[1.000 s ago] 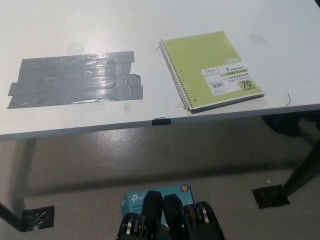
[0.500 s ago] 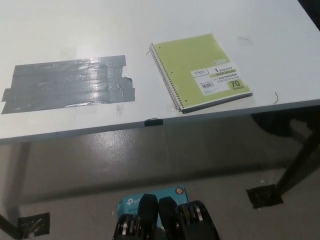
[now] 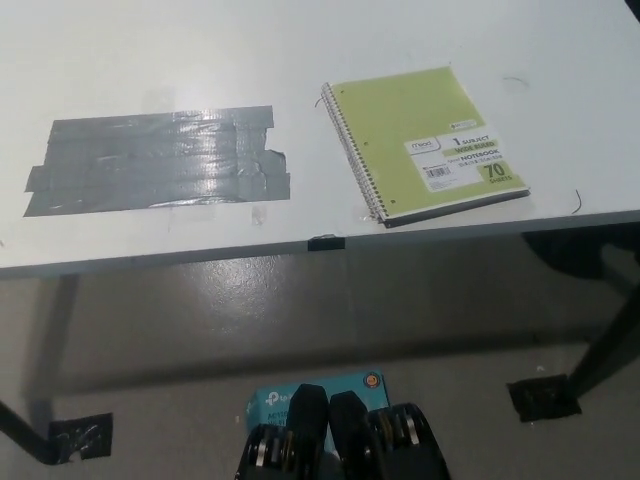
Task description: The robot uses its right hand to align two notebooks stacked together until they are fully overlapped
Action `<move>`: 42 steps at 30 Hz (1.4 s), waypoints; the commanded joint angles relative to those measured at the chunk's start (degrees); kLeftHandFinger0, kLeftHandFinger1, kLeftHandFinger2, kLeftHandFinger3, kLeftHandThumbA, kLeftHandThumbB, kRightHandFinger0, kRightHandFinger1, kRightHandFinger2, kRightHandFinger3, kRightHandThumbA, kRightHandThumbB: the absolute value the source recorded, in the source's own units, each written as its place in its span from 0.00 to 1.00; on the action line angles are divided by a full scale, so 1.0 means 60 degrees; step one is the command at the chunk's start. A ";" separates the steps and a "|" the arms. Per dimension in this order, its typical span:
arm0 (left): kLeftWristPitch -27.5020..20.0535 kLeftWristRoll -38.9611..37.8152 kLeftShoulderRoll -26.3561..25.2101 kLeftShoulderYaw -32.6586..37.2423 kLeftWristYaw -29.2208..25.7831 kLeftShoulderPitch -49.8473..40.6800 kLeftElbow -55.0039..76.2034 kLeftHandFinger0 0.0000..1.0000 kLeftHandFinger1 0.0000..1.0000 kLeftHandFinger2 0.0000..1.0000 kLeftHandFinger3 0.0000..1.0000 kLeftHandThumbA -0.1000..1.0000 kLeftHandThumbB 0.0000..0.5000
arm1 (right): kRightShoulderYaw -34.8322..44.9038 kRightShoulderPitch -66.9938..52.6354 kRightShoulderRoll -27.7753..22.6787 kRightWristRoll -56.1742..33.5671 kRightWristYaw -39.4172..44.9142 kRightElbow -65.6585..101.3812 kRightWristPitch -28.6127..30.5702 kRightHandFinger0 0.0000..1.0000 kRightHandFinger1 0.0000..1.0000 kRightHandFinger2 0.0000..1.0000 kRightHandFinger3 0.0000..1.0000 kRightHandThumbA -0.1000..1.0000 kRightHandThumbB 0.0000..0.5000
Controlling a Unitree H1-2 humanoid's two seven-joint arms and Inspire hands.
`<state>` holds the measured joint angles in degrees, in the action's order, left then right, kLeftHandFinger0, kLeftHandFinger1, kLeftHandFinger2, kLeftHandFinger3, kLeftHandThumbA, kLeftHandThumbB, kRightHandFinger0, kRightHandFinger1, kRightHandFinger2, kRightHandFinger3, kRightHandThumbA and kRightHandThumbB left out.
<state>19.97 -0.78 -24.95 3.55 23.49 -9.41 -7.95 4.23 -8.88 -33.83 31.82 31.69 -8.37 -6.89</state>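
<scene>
The camera has shifted; the green notebooks (image 3: 425, 140) lie unmoved, seemingly aligned; neither hand is visible, state unknown.

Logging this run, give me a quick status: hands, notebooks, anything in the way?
Neither hand in view. Green spiral notebook lies flat near table edge, dark edge of something beneath peeking at its lower side. Grey tape patch off to its left, apart. Nothing obstructing.

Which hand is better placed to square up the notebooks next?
Right, probably. Neither hand is in view, but the notebooks lie on the table's right side, where the right arm enters. Only a dark lower edge shows under the green cover.
</scene>
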 commanded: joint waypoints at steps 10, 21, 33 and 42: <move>0.0252 -0.0086 -0.0061 -0.0395 -0.0211 0.0311 0.0357 0.58 0.59 0.68 1.00 1.00 1.00 | -0.0964 0.0650 -0.1208 -0.1217 0.1687 0.0394 -0.1949 1.00 1.00 1.00 1.00 0.77 0.36; 0.0281 0.0000 -0.0082 -0.0378 -0.0200 0.0338 0.0309 0.63 0.64 0.74 1.00 1.00 1.00 | -0.1043 0.0498 -0.1174 -0.1443 0.1151 0.0447 -0.2003 1.00 1.00 1.00 1.00 0.74 0.35; 0.0242 -0.0046 -0.0022 -0.0465 -0.0230 0.0208 0.0211 0.51 0.56 0.68 1.00 1.00 1.00 | -0.1246 0.0528 -0.1182 -0.1297 0.0775 0.0421 -0.1953 1.00 1.00 1.00 1.00 0.75 0.40; 0.0337 -0.0066 -0.0036 -0.0534 -0.0248 0.0384 0.0235 0.61 0.63 0.73 1.00 1.00 1.00 | -0.1655 0.0981 -0.1398 -0.1654 0.1326 0.0275 -0.2449 1.00 1.00 1.00 1.00 0.79 0.44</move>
<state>21.88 -0.79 -24.70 1.54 23.46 -7.59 -7.31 -5.97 -4.27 -39.65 24.18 38.54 -6.94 -18.90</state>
